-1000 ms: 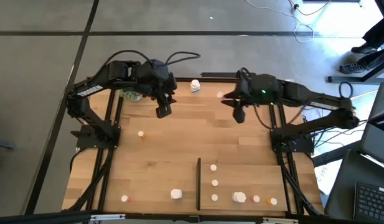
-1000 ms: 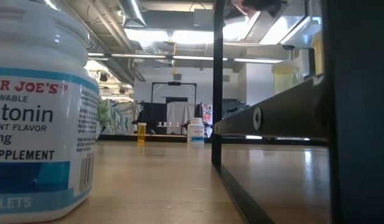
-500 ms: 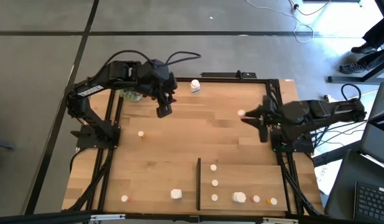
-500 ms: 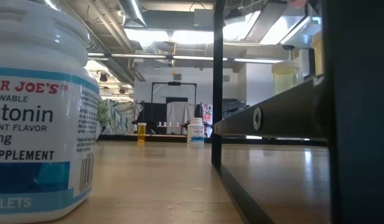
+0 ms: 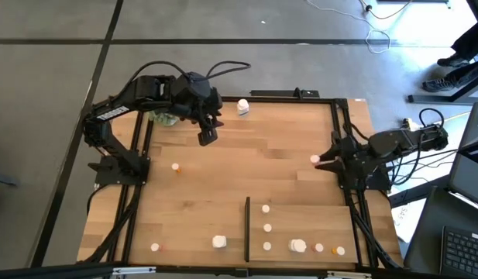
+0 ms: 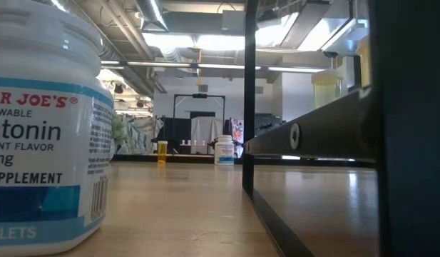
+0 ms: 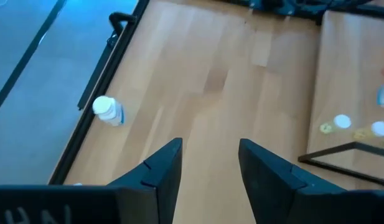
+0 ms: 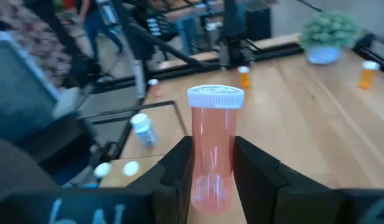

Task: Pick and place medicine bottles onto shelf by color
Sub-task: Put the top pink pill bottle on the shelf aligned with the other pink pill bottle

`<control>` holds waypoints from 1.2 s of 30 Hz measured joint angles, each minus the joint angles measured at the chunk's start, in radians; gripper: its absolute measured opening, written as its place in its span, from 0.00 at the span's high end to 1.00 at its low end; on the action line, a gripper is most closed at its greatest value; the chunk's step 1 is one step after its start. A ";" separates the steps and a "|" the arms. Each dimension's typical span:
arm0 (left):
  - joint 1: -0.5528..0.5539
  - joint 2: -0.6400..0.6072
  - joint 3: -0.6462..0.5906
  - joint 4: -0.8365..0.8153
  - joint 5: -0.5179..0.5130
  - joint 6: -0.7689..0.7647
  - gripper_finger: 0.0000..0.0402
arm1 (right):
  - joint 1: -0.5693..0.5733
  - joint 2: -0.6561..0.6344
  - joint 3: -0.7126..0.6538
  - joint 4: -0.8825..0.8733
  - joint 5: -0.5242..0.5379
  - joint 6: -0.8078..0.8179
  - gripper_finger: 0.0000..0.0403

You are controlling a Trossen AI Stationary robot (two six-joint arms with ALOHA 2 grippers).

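Observation:
My right gripper (image 5: 324, 161) hangs by the table's right edge, shut on a pink-red medicine bottle (image 8: 212, 152) with a white cap (image 8: 215, 97). Over the table's far left, my left gripper (image 5: 206, 133) is open with nothing between its fingers (image 7: 207, 171). The shelf (image 5: 316, 221), a paler panel with a black strip (image 5: 247, 229) along its left side, lies at the near right and carries several small bottles, such as a white one (image 5: 266, 208). A white bottle (image 5: 242, 106) stands upright at the far edge. An orange one (image 5: 175, 166) stands at the left. My right gripper pinches the pink-red bottle's body (image 8: 210, 171) between its two fingers, one on each side. The white cap and the upper body stick out past the fingers (image 8: 179, 165). The fingers reach in roughly level from the table's right side, and the bottle is lifted clear of the table.
A green plant ball (image 5: 163, 118) sits at the far left corner. Another white bottle and a small pink-red one with a white cap stand near the front edge, left of the shelf. In the low view a large white bottle (image 6: 41, 128) fills the left. Black frame rails (image 5: 138, 178) border the table.
My right gripper has carried the pink-red bottle from the far middle of the table toward the right edge and somewhat nearer and lower, its arm folding back. It has stayed shut on the bottle. My left gripper has kept still.

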 joint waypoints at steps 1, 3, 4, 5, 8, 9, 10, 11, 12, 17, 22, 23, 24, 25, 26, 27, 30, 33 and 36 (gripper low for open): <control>0.000 0.000 0.000 0.005 0.012 0.000 0.62 | 0.000 -0.015 -0.004 0.001 -0.016 -0.010 0.75; 0.000 0.000 0.000 0.008 0.039 -0.001 0.62 | 0.000 -0.032 -0.011 0.010 -0.063 -0.040 0.75; 0.000 0.000 0.000 0.013 0.047 -0.001 0.62 | 0.000 -0.035 -0.014 0.009 -0.092 -0.049 0.75; 0.000 0.000 0.000 0.021 0.055 -0.002 0.62 | 0.000 -0.036 -0.015 0.008 -0.120 -0.054 0.75; 0.000 0.000 0.000 0.048 0.097 -0.003 0.62 | 0.000 -0.030 -0.015 0.010 -0.204 -0.086 0.75; 0.000 0.000 0.000 0.058 0.113 -0.003 0.62 | 0.000 -0.026 -0.015 0.010 -0.228 -0.104 0.75; 0.000 0.000 0.000 0.068 0.124 -0.003 0.62 | 0.000 -0.021 -0.015 0.010 -0.246 -0.122 0.75; 0.000 0.000 0.000 0.077 0.128 -0.003 0.62 | 0.000 -0.019 -0.015 0.010 -0.260 -0.133 0.75; -0.001 0.000 0.000 0.083 0.130 -0.008 0.62 | 0.000 -0.017 -0.015 0.010 -0.265 -0.145 0.75; -0.013 0.013 0.000 0.144 0.129 -0.052 0.62 | 0.000 -0.015 -0.015 0.010 -0.264 -0.150 0.75; -0.054 0.052 0.001 0.277 0.130 -0.046 0.62 | -0.001 -0.014 -0.015 0.009 -0.264 -0.158 0.75; -0.062 0.060 -0.002 0.279 0.130 -0.036 0.62 | 0.000 -0.015 -0.015 0.009 -0.264 -0.158 0.75; -0.071 0.075 -0.001 0.297 0.130 -0.020 0.62 | 0.000 -0.015 -0.015 0.010 -0.264 -0.156 0.75; -0.081 0.086 0.001 0.331 0.130 0.001 0.62 | -0.001 -0.014 -0.015 0.009 -0.265 -0.156 0.75; -0.088 0.093 0.001 0.336 0.130 0.018 0.62 | -0.001 -0.014 -0.015 0.009 -0.265 -0.156 0.75; -0.096 0.099 -0.002 0.312 0.130 0.030 0.62 | -0.001 -0.012 -0.015 0.009 -0.265 -0.155 0.75; -0.117 0.137 0.001 0.359 0.130 0.035 0.62 | -0.001 -0.004 -0.015 0.003 -0.299 -0.153 0.75; -0.137 0.176 0.001 0.381 0.130 0.044 0.62 | -0.001 0.012 -0.015 0.005 -0.319 -0.155 0.75; -0.158 0.212 -0.002 0.377 0.130 0.106 0.62 | -0.001 0.041 -0.015 0.003 -0.318 -0.155 0.75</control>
